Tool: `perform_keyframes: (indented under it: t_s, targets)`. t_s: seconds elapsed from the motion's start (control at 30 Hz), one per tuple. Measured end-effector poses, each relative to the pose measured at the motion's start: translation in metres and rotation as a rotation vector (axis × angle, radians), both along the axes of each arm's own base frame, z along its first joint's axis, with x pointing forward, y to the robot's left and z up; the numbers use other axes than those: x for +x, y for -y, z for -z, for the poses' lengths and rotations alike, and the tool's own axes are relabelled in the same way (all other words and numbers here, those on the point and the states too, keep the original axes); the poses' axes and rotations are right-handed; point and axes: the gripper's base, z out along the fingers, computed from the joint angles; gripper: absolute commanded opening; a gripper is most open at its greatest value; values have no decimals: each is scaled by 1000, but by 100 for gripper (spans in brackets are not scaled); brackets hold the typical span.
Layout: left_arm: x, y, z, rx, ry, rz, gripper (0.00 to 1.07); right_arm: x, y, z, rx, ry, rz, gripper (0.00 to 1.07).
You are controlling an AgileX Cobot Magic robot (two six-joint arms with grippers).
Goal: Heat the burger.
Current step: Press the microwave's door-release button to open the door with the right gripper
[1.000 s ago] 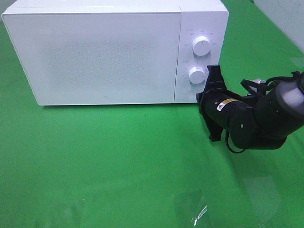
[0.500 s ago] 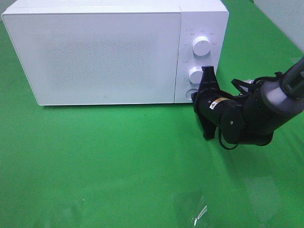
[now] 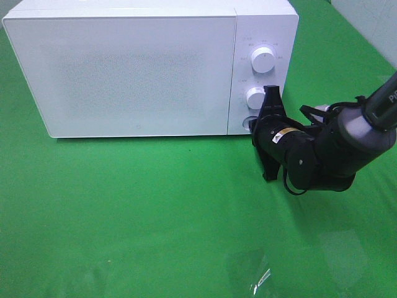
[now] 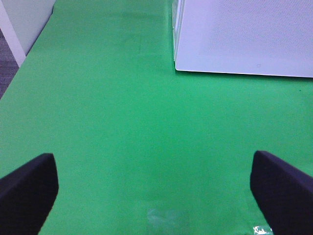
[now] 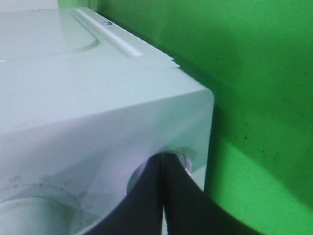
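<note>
Nearest us, the left gripper hangs over the green cloth, its two fingers spread wide with nothing between them. Farther on, the right gripper has its jaws pressed together, empty, tip at the round button on the one microwave. Its door is shut. Above the button sit two knobs, a lower dial and an upper dial. We cannot tell where the burger is.
</note>
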Motion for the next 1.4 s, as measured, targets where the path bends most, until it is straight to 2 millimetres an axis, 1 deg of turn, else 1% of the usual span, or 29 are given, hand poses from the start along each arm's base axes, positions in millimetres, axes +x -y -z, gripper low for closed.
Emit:
perform_keyframes:
  t_s: [0.27,0.67,0.87,0.97,1.4]
  targets:
    - [0,0,0,0,0,0,100,0,-1,-2,11,19,19,0]
    - [0,0,0,0,0,0,100,8,-8,-3,26,25,70,0]
    - [0,0,0,0,0,0,100,12,-11,-4,25,8,92,0]
    - [0,0,0,0,0,0,100,15,-14,0,36,-22,119,0]
    - [0,0,0,0,0,0,100,15,-15,0,34,-28,122,0]
